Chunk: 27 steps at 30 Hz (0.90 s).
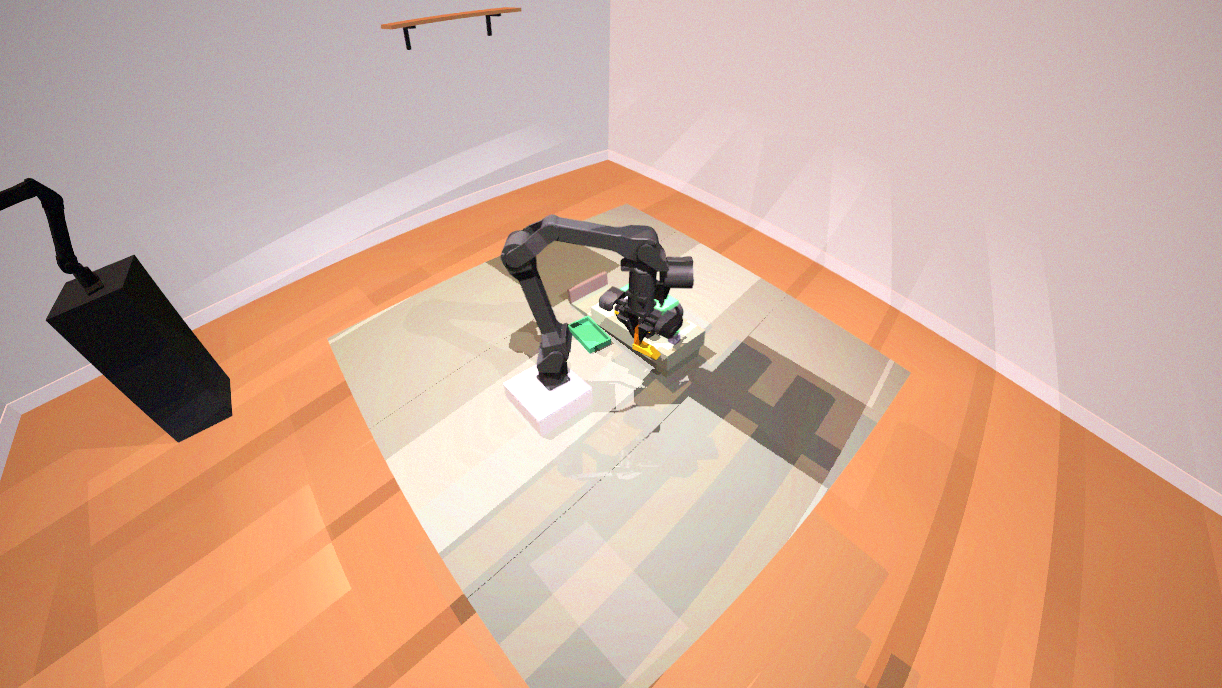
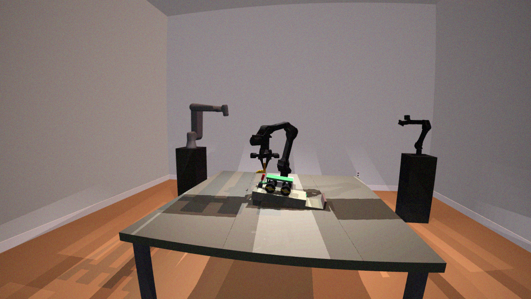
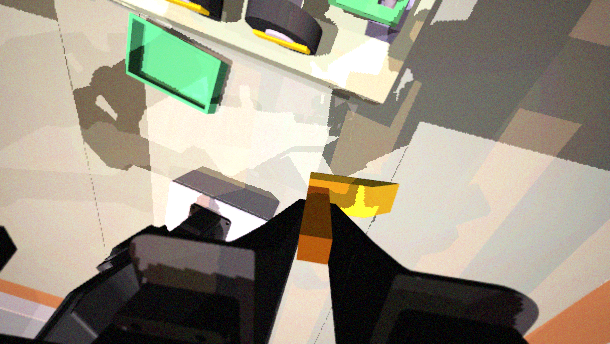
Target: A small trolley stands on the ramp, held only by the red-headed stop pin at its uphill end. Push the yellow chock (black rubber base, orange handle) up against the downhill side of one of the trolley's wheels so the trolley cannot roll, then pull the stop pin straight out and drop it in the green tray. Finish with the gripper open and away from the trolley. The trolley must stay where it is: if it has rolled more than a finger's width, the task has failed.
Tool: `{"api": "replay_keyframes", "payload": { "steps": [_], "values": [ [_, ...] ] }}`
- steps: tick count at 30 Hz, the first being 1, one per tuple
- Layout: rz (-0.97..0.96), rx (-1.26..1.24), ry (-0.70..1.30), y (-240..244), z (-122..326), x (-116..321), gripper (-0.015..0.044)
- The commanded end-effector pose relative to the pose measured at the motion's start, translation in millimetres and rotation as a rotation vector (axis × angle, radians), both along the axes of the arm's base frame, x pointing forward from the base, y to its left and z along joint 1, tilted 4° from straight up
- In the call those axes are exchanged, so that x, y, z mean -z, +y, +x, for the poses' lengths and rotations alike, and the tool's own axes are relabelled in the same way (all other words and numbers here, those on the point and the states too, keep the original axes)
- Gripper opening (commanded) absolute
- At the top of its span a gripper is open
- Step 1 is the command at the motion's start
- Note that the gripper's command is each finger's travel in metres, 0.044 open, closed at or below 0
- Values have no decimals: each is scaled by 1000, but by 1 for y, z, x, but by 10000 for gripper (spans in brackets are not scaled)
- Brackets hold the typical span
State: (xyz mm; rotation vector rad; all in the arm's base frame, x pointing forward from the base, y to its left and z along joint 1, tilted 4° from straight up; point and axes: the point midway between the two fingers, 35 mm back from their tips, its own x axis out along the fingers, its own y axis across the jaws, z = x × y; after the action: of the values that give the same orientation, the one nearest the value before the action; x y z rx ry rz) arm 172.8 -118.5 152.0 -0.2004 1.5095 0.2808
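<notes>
My gripper (image 1: 637, 335) (image 2: 264, 165) (image 3: 316, 207) is shut on the orange handle of the yellow chock (image 1: 648, 350) (image 2: 260, 171) (image 3: 367, 197). The chock hangs in the air, higher than the trolley's deck, near the uphill end and on the arm-base side. The trolley (image 2: 279, 178) (image 3: 285, 25) stands on the ramp (image 2: 278, 200) (image 3: 350, 70), with its green deck partly hidden behind my gripper in the top view. The red-headed stop pin (image 2: 263, 176) stands at the uphill end; its head is out of the wrist view. The green tray (image 1: 590, 335) (image 3: 175, 67) lies beside the ramp, empty.
A low reddish end board (image 1: 587, 288) (image 2: 324, 200) stands at the ramp's foot. The white arm base block (image 1: 549, 405) (image 3: 177, 205) is on the tray's side of the ramp. A green bracket (image 3: 372, 12) sits by the uphill wheel. Other arms stand on distant black pedestals.
</notes>
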Motion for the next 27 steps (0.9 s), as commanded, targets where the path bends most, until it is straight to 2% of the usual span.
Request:
{"api": "replay_keyframes", "payload": {
  "steps": [1,12,27],
  "values": [
    [10,162,11,1,0,0,0],
    [12,190,13,3,0,0,0],
    [19,248,15,51,13,-2,0]
  ]
}}
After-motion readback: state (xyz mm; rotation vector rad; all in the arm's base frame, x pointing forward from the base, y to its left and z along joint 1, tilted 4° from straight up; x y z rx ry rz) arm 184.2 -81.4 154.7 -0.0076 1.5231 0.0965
